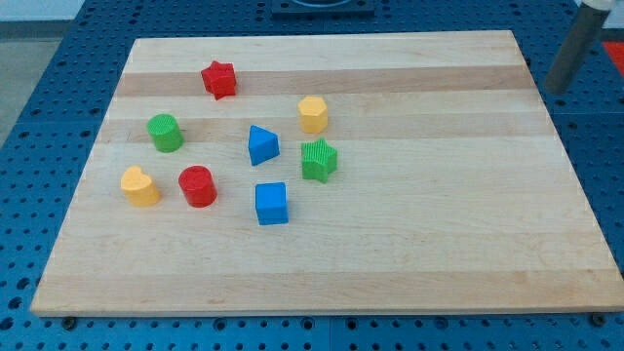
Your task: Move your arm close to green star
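Note:
The green star [318, 160] lies near the middle of the wooden board [439, 195]. My rod comes down at the view's top right, and my tip [557, 90] sits just past the board's right edge, far to the right of and above the green star. Nothing touches the tip. A blue triangular block [261, 144] lies just left of the star, a yellow hexagon [312, 114] just above it, and a blue cube [271, 203] below and to its left.
A red star [219, 79] lies near the board's top left. A green cylinder [165, 133], a yellow heart [139, 186] and a red cylinder [197, 186] lie at the left. A blue perforated table [595, 175] surrounds the board.

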Motion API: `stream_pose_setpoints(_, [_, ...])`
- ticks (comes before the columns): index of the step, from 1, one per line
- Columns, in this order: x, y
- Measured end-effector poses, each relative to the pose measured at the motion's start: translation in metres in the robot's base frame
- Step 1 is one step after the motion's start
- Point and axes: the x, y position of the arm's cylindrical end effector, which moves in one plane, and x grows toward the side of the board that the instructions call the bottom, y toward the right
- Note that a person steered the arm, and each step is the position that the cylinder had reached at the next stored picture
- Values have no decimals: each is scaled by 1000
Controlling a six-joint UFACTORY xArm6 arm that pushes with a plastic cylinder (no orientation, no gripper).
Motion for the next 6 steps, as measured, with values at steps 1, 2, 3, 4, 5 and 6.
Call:
stream_pose_setpoints(1, [65, -44])
stream_pose_setpoints(2, [110, -72])
stream_pose_setpoints(3, [133, -109])
stream_pose_setpoints(4, [133, -149])
stream_pose_setpoints(5, [136, -191])
stream_pose_setpoints(6, [144, -221])
